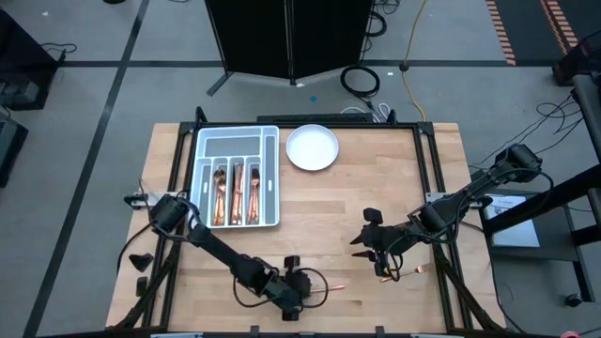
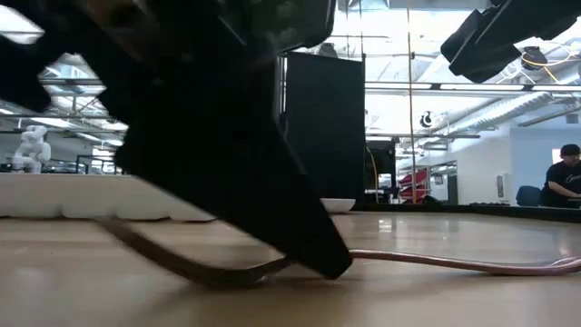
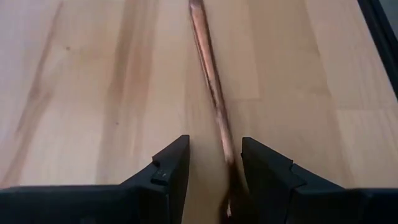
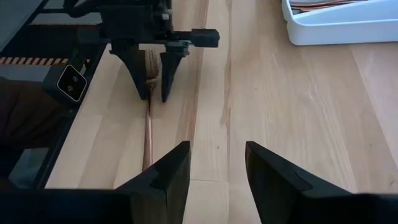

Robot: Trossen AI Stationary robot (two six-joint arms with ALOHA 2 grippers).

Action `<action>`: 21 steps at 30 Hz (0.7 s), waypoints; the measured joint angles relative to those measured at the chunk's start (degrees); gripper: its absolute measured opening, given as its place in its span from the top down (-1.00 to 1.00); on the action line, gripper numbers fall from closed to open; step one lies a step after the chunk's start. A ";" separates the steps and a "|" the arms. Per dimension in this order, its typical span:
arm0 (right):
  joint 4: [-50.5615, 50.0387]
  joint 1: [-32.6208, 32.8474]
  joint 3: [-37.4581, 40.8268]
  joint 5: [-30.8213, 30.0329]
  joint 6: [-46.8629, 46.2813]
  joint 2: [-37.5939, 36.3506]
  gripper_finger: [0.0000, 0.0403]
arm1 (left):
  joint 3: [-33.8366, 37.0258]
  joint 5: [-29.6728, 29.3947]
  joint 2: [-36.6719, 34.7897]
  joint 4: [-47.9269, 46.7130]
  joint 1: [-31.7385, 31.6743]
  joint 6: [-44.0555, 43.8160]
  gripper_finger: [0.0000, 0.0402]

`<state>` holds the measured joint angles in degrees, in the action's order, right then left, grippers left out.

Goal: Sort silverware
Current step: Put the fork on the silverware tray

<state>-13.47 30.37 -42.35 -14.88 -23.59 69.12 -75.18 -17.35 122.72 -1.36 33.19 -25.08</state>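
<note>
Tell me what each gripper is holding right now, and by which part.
The left gripper straddles one end of a copper utensil lying on the table; whether it grips it cannot be told. The right gripper holds nothing.

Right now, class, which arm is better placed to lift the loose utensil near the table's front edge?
The left. Its gripper already straddles the utensil, fingers open on either side of the handle. The right gripper hovers open over bare table, farther off.
</note>
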 joint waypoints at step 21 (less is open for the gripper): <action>1.34 0.00 0.00 -0.25 0.12 0.00 0.29 | -0.02 -0.10 -0.13 -2.62 -0.58 1.70 0.87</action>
<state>-12.14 30.37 -42.35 -15.14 -23.46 69.12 -75.20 -17.44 122.58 -3.99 32.61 -23.38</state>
